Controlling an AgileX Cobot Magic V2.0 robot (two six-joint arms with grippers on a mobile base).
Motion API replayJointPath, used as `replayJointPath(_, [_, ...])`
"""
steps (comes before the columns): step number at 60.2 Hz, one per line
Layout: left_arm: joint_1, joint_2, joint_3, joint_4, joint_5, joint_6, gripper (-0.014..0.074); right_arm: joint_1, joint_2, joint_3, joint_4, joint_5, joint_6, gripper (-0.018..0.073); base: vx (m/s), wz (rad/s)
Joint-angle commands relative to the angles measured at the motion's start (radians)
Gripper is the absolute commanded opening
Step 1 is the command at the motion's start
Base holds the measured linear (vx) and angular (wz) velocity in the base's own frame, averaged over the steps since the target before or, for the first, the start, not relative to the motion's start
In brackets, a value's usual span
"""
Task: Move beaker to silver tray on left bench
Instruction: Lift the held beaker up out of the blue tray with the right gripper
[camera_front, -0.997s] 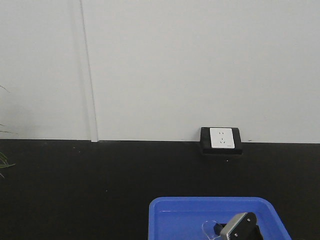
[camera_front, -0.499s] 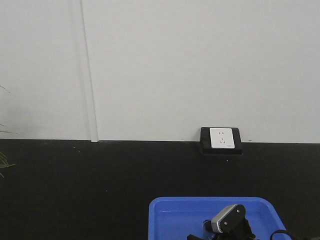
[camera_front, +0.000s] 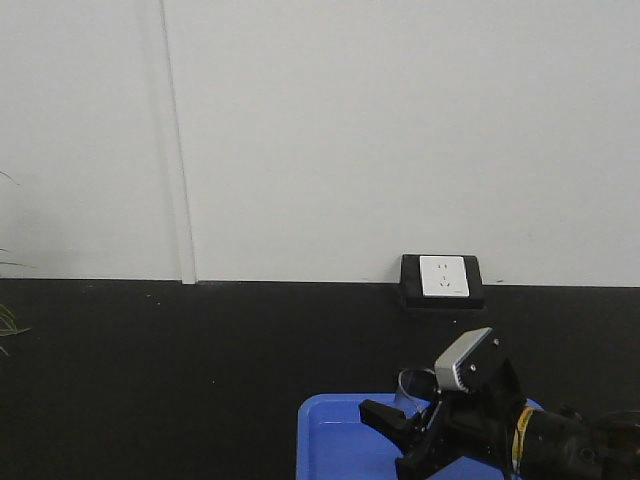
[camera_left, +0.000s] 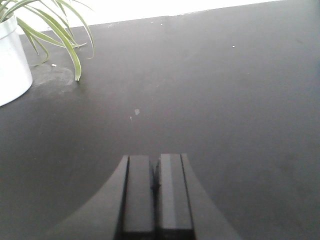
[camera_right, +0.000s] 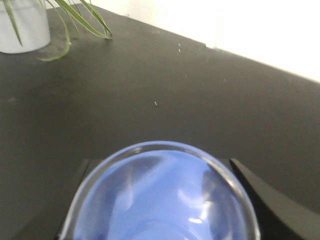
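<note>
Right hand (camera_right: 161, 172) pinching beaker (camera_right: 160, 205), wrist view, front view shows blue tray (camera_front: 328, 442) below

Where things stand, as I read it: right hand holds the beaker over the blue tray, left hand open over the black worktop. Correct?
One slip: the left hand is shut, fingers pressed together, per the left wrist view. The right hand does hold the beaker over the blue tray; the black worktop part stands.
</note>
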Motion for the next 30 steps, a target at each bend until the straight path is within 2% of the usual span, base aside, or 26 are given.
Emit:
replayJointPath(1, [-0.005,-0.007,0.020,-0.003,-0.081,-0.002,0.0001,0.050,-0.138,-0.038,-0.006,0.034,0.073,-0.0015,0.00,0.00])
replayJointPath(15, [-0.005,-0.007,0.020,-0.003,-0.081,-0.002,0.0001,0.191,-0.244,-0.122,-0.005,0.207,0.106,-0.0014,0.00,0.00])
replayJointPath(30, [-0.005,-0.007,0.020,-0.003,-0.081,-0.002,0.0001,0.213,-0.250,-0.124,-0.006,0.226,0.106,-0.0014,0.00,0.00])
